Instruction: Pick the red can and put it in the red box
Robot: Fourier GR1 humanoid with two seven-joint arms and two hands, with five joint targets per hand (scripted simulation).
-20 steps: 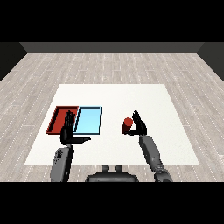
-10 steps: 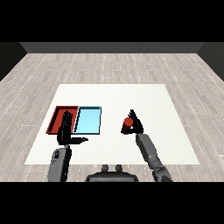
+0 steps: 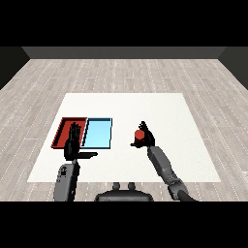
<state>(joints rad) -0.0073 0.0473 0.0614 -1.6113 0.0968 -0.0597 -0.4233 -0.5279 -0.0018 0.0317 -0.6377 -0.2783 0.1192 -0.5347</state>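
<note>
Two trays sit side by side at the left of the white surface (image 3: 126, 104): red tray (image 3: 63, 131) outermost, light blue tray (image 3: 98, 133) touching its right edge. Left hand (image 3: 72, 145) rises in front of the red tray's near edge, fingers straight and together, thumb out to the side; holds nothing. Right of the trays, well apart from them, right hand (image 3: 145, 138) is against the red can (image 3: 139, 135) but not yet closed round it, can upright beside the open hand and seemingly still on the surface, though contact underneath is hidden.

Key relation: the red tray lies to the left of the can, beyond the blue tray, so the carry must cross the blue tray entirely. Left hand is nearer the target but idle; right hand is at the can but has not grasped it yet. Judgement: grasp not done yet, closing the fingers comes next.
</note>
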